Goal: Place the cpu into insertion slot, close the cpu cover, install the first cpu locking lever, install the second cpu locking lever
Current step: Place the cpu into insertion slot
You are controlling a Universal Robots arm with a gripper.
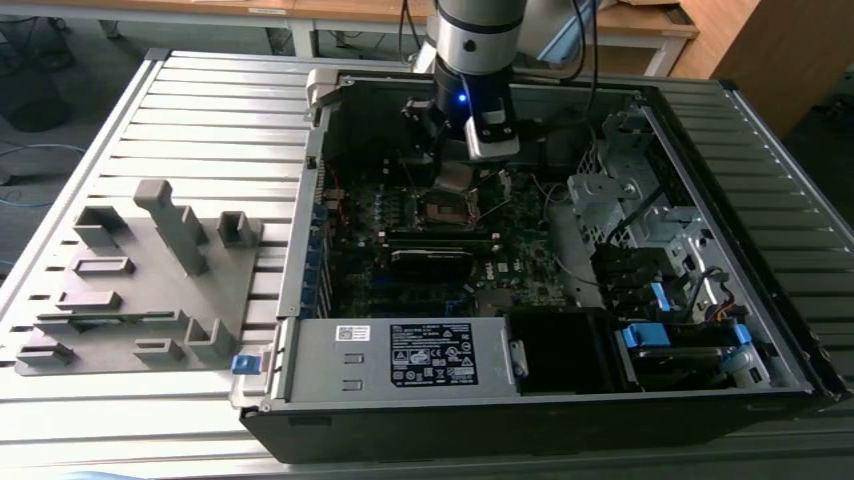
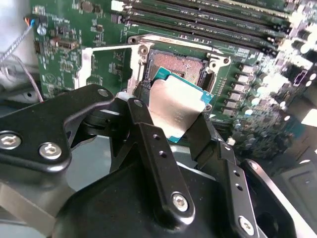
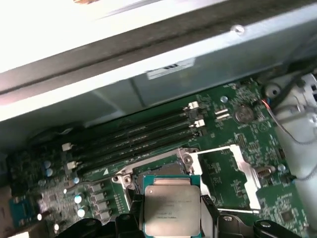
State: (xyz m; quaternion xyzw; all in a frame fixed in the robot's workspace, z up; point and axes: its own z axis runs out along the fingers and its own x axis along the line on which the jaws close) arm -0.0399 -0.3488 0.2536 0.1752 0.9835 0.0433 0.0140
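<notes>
cpu (image 2: 179, 105) clamped in claw (image 2: 173, 118), tilted, just above insertion slot (image 2: 174, 62)

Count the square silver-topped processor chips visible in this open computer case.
1. The small flat square cpu with a dull silver-grey metal top is clamped in the black claw, held above the dark square insertion slot, not seated. Others could be hidden.

My hand (image 2: 174, 119) is matte black, the cpu (image 3: 172, 210) dull silver-grey on top with a teal-green edge. The motherboard (image 3: 225, 166) is green with black memory slots (image 3: 133, 133), and the insertion slot (image 2: 176, 62) is dark with a silver rim.
</notes>
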